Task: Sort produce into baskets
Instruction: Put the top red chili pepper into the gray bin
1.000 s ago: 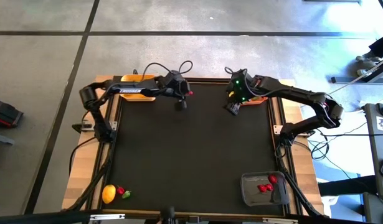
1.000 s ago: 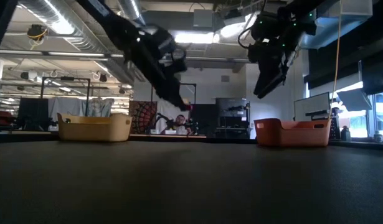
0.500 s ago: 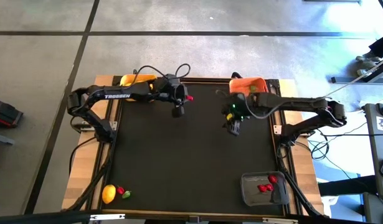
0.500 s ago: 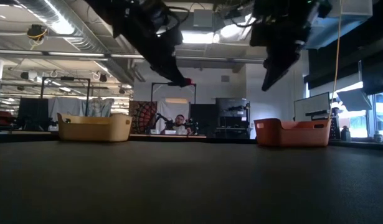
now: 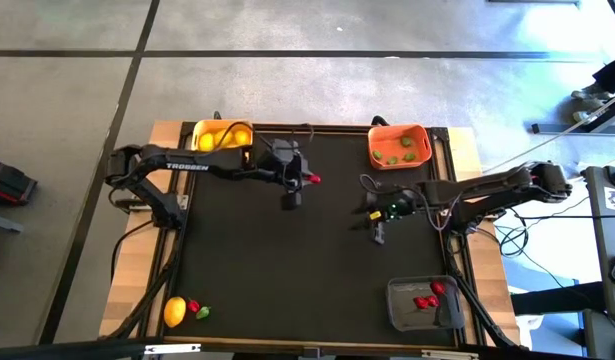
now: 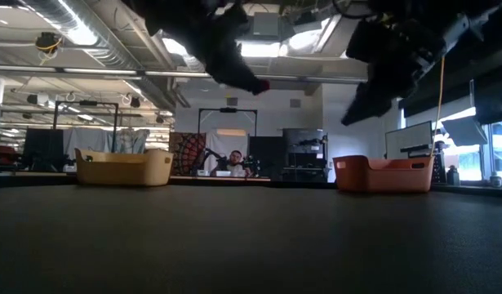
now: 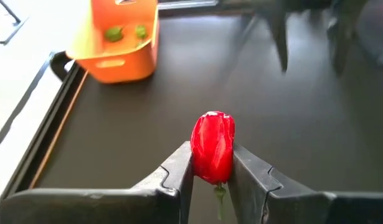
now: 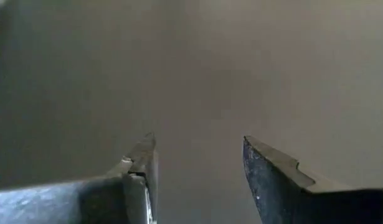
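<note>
Both arms swung inward over black mat (image 5: 307, 260); left fingers (image 7: 179, 171) pinch red piece (image 7: 212, 147), right fingers (image 8: 272, 171) spread.

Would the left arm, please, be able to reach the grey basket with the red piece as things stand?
Probably not easily: the left gripper holds the red piece mid-table, while the grey basket sits at the near right corner, below the right gripper.

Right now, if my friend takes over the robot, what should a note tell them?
Left gripper: shut on a red piece, held up over the mat's far middle.
Right gripper: jaws open, empty, over the mat's right side.
Done: lemons in the yellow bin, greens in the orange bin, reds in the grey bin.
Left: drop the held red in the grey bin, then sort the lemon, red and green at the near left corner.
</note>
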Controlling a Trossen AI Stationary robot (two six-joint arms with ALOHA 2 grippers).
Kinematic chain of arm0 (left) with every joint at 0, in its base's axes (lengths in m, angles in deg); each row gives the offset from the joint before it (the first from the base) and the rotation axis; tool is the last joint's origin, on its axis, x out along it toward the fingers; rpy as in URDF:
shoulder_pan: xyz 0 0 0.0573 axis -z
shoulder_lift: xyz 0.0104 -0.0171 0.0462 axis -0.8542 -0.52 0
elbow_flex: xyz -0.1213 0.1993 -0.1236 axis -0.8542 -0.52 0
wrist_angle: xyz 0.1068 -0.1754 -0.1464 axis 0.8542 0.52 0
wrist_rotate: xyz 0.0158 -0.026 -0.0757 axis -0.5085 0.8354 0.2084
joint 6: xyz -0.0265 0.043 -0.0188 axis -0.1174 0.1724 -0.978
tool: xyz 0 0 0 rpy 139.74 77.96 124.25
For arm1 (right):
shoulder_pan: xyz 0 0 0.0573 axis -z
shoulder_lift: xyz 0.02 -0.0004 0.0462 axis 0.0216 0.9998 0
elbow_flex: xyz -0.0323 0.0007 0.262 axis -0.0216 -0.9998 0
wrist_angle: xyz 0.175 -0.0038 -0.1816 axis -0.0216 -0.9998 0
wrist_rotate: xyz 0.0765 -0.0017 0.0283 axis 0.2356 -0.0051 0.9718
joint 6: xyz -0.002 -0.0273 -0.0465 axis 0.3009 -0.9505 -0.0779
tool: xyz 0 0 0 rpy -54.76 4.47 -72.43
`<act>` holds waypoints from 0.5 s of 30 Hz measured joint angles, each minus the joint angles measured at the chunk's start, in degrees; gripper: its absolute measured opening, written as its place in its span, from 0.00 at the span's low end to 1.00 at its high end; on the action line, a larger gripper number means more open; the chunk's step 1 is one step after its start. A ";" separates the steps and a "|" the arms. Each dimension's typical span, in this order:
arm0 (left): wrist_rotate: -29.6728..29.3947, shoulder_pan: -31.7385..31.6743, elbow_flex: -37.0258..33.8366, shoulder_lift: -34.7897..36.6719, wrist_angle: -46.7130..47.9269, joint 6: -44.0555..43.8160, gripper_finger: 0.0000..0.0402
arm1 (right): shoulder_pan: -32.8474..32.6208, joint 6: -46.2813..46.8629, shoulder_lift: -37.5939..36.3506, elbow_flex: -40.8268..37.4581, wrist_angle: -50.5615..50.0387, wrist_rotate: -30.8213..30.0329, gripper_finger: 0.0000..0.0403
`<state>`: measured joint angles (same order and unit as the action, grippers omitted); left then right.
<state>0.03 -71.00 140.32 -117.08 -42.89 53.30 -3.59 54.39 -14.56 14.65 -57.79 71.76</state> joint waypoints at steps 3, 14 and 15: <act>-0.02 1.82 0.00 0.00 -1.37 -1.34 0.20 | -0.95 0.17 0.63 -2.22 10.01 0.47 0.42; -0.02 6.48 -0.02 -0.02 -2.66 -2.76 0.20 | -1.04 -0.70 2.27 -2.61 22.45 -9.39 0.42; 0.00 6.78 -0.02 -0.04 -2.85 -2.84 0.20 | -1.04 -1.38 2.27 -2.61 24.15 -10.51 0.42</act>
<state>0.04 -64.22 140.30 -117.12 -45.75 50.46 -4.63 53.01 -12.29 12.04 -33.64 61.24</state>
